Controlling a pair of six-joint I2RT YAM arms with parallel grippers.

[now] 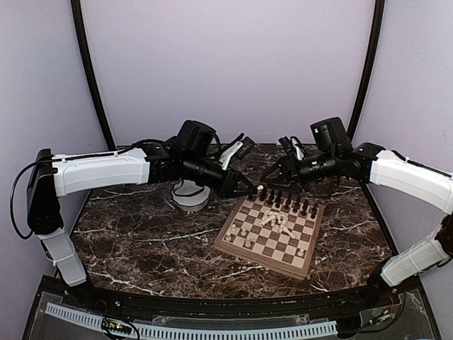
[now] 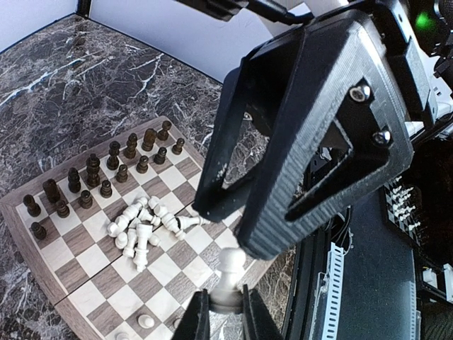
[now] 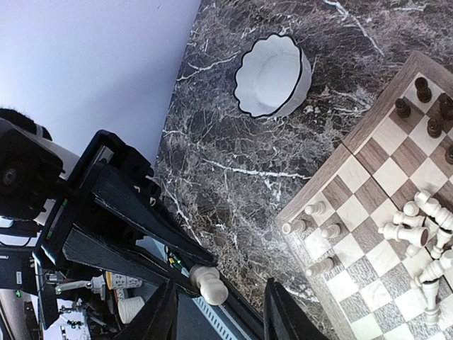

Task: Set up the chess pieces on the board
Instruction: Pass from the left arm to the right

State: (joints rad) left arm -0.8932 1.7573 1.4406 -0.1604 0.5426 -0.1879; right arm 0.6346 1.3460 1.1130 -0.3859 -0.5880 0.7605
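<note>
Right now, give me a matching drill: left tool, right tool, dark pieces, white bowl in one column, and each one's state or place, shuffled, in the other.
Column 1
1. left tool
2. right tool
3. dark pieces
4. white bowl

Column 2
A. upright in rows along one edge of the board
B. open, holding nothing
C. on the marble table, off the board
D. shut on a pale piece

Pairs: 1-D, 2-B, 3-A, 4-C
</note>
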